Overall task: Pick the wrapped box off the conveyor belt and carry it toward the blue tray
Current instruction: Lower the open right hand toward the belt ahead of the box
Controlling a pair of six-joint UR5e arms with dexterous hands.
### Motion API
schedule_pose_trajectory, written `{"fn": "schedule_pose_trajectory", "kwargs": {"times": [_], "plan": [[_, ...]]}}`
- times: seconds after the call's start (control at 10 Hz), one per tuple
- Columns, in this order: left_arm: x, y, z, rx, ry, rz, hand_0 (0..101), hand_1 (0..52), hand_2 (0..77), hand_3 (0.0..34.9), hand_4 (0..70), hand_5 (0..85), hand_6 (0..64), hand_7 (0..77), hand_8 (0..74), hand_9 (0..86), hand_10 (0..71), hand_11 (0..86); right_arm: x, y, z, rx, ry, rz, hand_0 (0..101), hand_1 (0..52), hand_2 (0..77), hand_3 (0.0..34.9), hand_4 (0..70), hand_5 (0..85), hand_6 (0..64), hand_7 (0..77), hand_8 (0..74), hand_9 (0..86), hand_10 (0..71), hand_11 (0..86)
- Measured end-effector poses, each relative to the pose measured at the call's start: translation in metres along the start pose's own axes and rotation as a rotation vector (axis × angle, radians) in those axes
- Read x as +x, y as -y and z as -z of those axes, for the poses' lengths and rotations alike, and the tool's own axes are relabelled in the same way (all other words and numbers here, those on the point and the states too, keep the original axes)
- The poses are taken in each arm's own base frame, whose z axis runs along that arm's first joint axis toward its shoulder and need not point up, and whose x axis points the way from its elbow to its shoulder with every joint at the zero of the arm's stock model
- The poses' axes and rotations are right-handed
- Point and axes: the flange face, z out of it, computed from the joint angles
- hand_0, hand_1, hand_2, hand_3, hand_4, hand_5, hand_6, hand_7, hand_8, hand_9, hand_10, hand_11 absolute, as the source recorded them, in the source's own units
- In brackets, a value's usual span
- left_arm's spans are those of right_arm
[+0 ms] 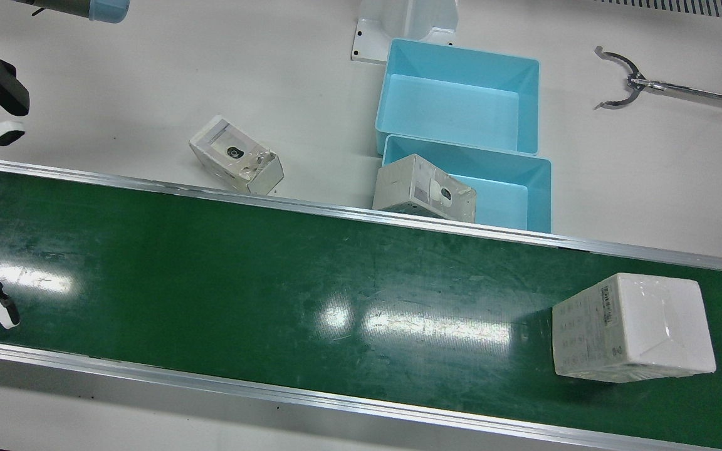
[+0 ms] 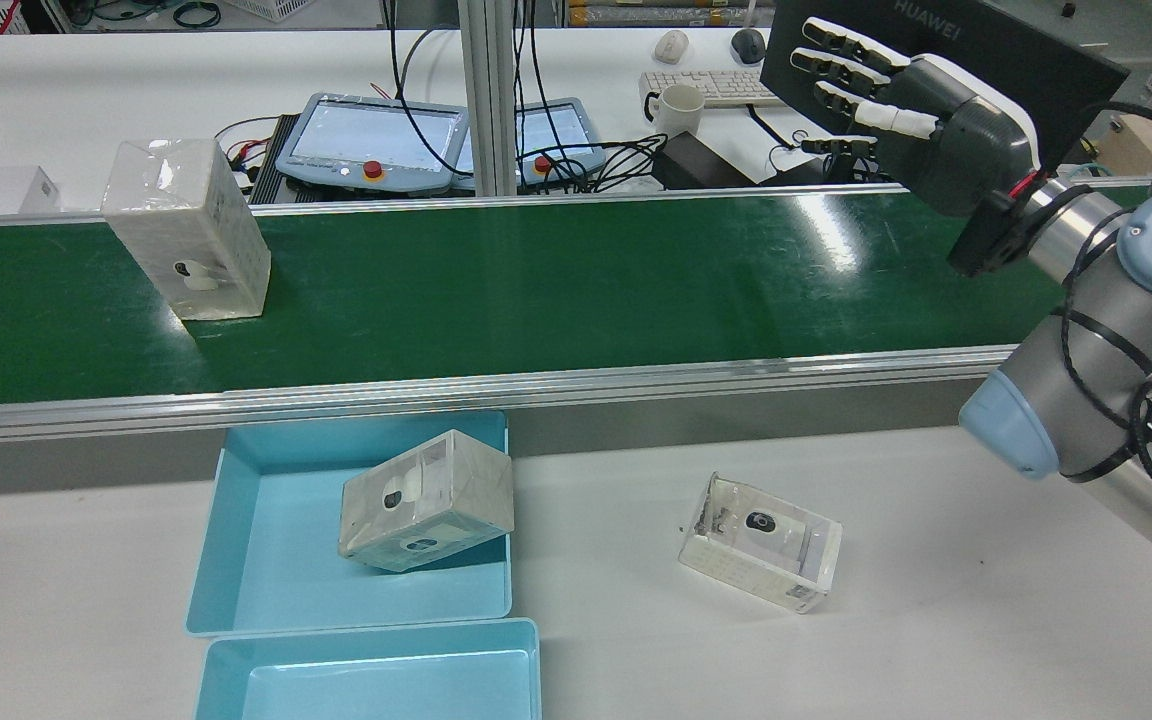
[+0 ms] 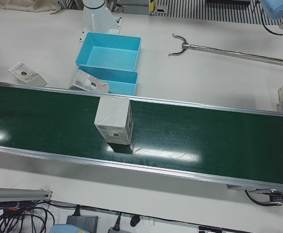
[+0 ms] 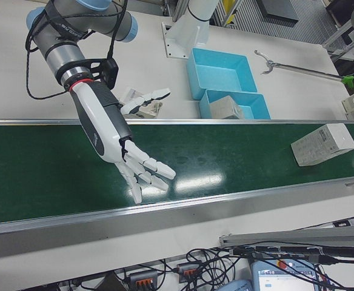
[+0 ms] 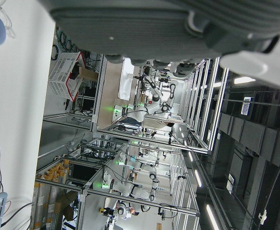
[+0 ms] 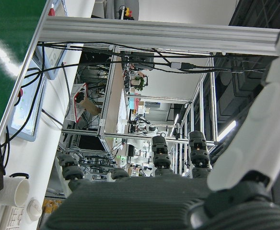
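Nothing of the task is done yet, as far as the views show: the long green conveyor belt [image 2: 556, 290] carries the wrapped box [image 2: 186, 230] near one end, while the right hand [image 4: 137, 167] hovers over the belt well apart from it, fingers spread wide and holding nothing. Beside the belt, on the white table [image 2: 936, 600], sit two blue trays [image 2: 266, 560], one already holding a similar box [image 2: 426, 500], and another box [image 2: 761, 540] lies on the table. The target is a white block under glossy clear film with small print on one side; the left hand shows only in its own camera, too close to tell its state.
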Motion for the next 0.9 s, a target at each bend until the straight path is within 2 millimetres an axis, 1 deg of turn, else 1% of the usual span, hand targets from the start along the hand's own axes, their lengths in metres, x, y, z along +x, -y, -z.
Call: {"fn": "schedule_pose_trajectory", "kwargs": {"times": [0.1, 0.2, 0.3, 0.4, 0.5, 0.6, 0.7, 0.9], "plan": [[0.000, 0.000, 0.000, 0.000, 0.000, 0.000, 0, 0.0, 1.1, 0.0, 0.0, 0.5, 0.0, 0.5, 0.5, 0.5, 0.0, 0.0, 0.001, -0.003, -0.001, -0.006, -0.001, -0.004, 38, 6.0, 11.4, 30.1, 13.1, 8.7, 0.0, 12.5, 0.0, 1.6, 6.0, 9.8], [0.000, 0.000, 0.000, 0.000, 0.000, 0.000, 0, 0.0, 0.5, 0.0, 0.0, 0.5, 0.0, 0.5, 0.0, 0.5, 0.0, 0.0, 0.000, -0.006, 0.003, -0.009, -0.001, -0.011, 38, 6.0, 11.4, 30.1, 13.1, 8.7, 0.0, 12.5, 0.0, 1.6, 6.0, 9.8], [0.000, 0.000, 0.000, 0.000, 0.000, 0.000, 0, 0.0, 0.5, 0.0, 0.0, 0.5, 0.0, 0.5, 0.0, 0.5, 0.0, 0.0, -0.002, -0.006, 0.008, -0.010, 0.000, -0.017, 38, 6.0, 9.8, 30.1, 13.1, 6.0, 0.0, 12.5, 0.0, 1.6, 5.4, 8.7], [0.000, 0.000, 0.000, 0.000, 0.000, 0.000, 0, 0.0, 0.5, 0.0, 0.0, 0.5, 0.0, 0.5, 0.5, 0.0, 0.0, 0.0, -0.004, -0.006, 0.014, -0.009, 0.003, -0.021, 38, 6.0, 9.8, 30.1, 13.1, 6.0, 0.0, 12.5, 0.0, 1.6, 5.4, 8.7], [0.000, 0.000, 0.000, 0.000, 0.000, 0.000, 0, 0.0, 1.1, 0.0, 0.0, 0.5, 0.0, 0.5, 0.5, 0.0, 0.0, 0.0, -0.007, -0.006, 0.023, -0.009, 0.004, -0.024, 38, 6.0, 9.8, 30.1, 12.0, 4.4, 0.0, 10.4, 0.0, 1.6, 5.4, 8.2], [0.000, 0.000, 0.000, 0.000, 0.000, 0.000, 0, 0.0, 1.1, 0.0, 0.0, 0.5, 0.0, 0.5, 0.5, 0.0, 0.0, 0.0, -0.009, -0.006, 0.031, -0.009, 0.004, -0.025, 38, 6.0, 9.8, 30.1, 12.0, 6.0, 0.0, 11.4, 0.0, 1.6, 5.4, 8.2], [0.000, 0.000, 0.000, 0.000, 0.000, 0.000, 0, 0.0, 1.1, 0.0, 0.0, 0.5, 0.0, 0.5, 0.5, 0.0, 0.0, 0.0, -0.011, -0.007, 0.037, -0.011, 0.006, -0.026, 38, 7.1, 9.3, 30.1, 12.0, 6.0, 0.0, 11.4, 0.0, 1.1, 6.0, 8.2], [0.000, 0.000, 0.000, 0.000, 0.000, 0.000, 0, 0.0, 0.5, 0.0, 0.0, 0.5, 0.0, 0.5, 0.0, 0.5, 0.0, 0.0, -0.016, -0.011, 0.042, -0.019, 0.011, -0.039, 38, 7.1, 9.3, 30.1, 12.0, 6.0, 0.0, 11.4, 0.0, 1.1, 5.4, 8.2]]}}
